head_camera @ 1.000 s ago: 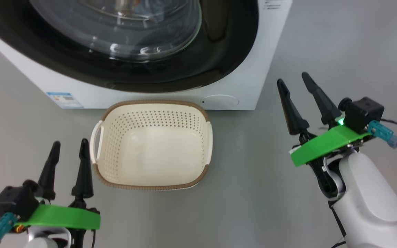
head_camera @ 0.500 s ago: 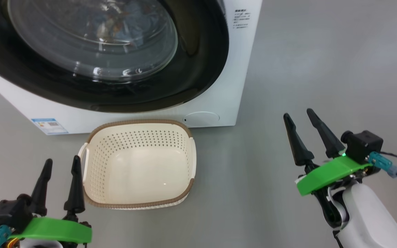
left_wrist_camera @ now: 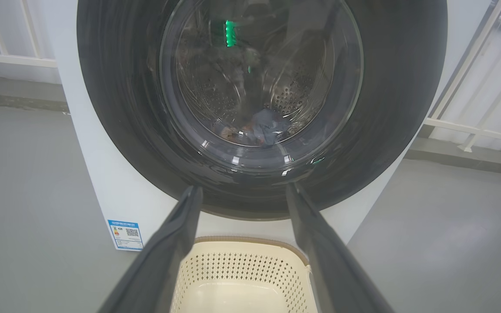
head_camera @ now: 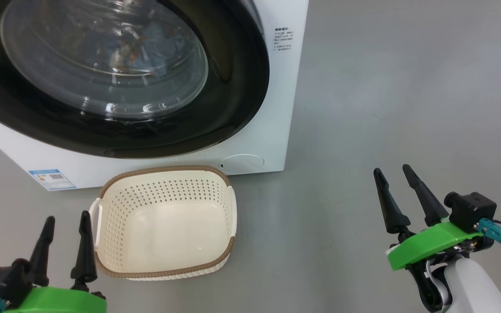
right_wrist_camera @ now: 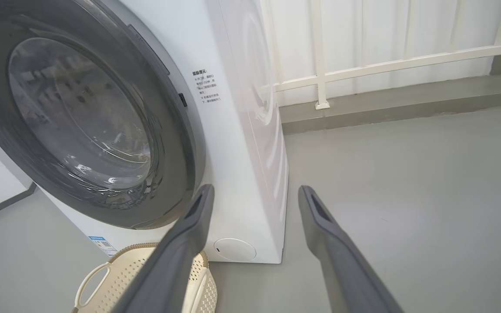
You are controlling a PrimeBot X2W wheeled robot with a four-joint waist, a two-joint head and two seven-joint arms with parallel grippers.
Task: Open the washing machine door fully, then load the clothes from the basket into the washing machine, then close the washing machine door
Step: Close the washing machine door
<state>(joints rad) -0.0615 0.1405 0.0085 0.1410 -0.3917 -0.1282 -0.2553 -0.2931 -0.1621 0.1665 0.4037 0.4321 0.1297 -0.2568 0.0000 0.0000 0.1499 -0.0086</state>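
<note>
Right gripper, open and empty like the left gripper, has drawn back from the washing machine; door closed, basket empty, so the task seems finished.

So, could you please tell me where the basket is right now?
In the head view the basket sits on the floor directly before the washing machine, just right of the left hand.

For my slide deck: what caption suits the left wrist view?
Left pincer open, facing the shut washing machine door, clothes inside, empty basket below.
</note>
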